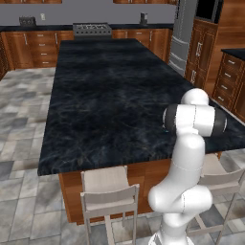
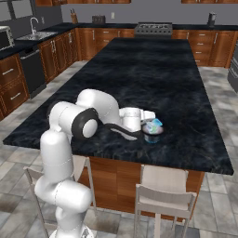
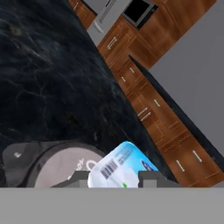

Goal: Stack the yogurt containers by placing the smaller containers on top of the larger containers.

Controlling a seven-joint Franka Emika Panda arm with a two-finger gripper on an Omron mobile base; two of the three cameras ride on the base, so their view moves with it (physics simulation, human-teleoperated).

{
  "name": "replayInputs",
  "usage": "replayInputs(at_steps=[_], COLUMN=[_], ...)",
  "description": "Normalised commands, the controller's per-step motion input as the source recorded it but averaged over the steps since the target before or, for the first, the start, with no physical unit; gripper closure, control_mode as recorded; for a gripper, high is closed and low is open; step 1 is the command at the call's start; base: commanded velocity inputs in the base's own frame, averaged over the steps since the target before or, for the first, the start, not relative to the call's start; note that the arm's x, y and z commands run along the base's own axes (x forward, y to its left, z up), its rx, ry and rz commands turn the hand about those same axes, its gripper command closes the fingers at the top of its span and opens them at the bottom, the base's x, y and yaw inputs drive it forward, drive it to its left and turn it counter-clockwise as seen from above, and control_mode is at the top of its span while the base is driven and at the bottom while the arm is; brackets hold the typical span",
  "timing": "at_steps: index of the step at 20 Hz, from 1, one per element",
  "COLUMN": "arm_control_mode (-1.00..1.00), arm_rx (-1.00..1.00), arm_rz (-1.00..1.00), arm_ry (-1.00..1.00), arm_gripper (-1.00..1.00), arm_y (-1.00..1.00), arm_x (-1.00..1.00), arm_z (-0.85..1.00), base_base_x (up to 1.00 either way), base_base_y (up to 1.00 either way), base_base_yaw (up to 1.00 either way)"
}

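Two tubs matter here, and we've got both bunched up at the near edge of the island counter (image 2: pixel 153 69). The gripper (image 2: pixel 148 122) has its fingers pinched in on the small yogurt tub (image 3: pixel 117 168), the squarish white one with the light-blue top and a barcode on its side. It sits tilted right above the larger round container (image 3: pixel 59 168), which rests on the dark stone.

We reckon the small tub is light and thin-walled, so it'll flex if squeezed hard, and the glossy wrap looks a bit slippery. Taking it across the flat sides, below the lid rim, seems the sensible hold, and that's roughly where the fingers (image 3: pixel 153 177) are now. From the hand view we can't quite tell whether its bottom is already touching the big lid or hanging just over it.

The big container looks squat and stable, with a flat greyish top, so it should take the small one fine if it gets levelled out first.
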Motion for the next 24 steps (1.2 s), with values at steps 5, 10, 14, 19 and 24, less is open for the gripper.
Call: replayInputs(at_steps=[5,10,14,19,24], arm_control_mode=[-1.00,-1.00,-1.00,-1.00,-1.00], arm_rx=[0.00,0.00,0.00,0.00,0.00], arm_rz=[0.00,0.00,0.00,0.00,-0.01], arm_ry=[-0.01,0.00,0.00,0.00,0.00], arm_gripper=[1.00,-1.00,-1.00,-1.00,-1.00], arm_y=[0.03,0.01,0.00,0.04,0.12], arm_x=[0.01,0.00,-0.05,-0.11,-0.23], arm_z=[-0.08,-0.01,0.00,0.00,0.10], base_base_x=[0.00,0.00,0.00,0.00,0.00], base_base_y=[0.00,0.00,0.00,0.00,0.00], base_base_yaw=[0.00,0.00,0.00,0.00,0.00])
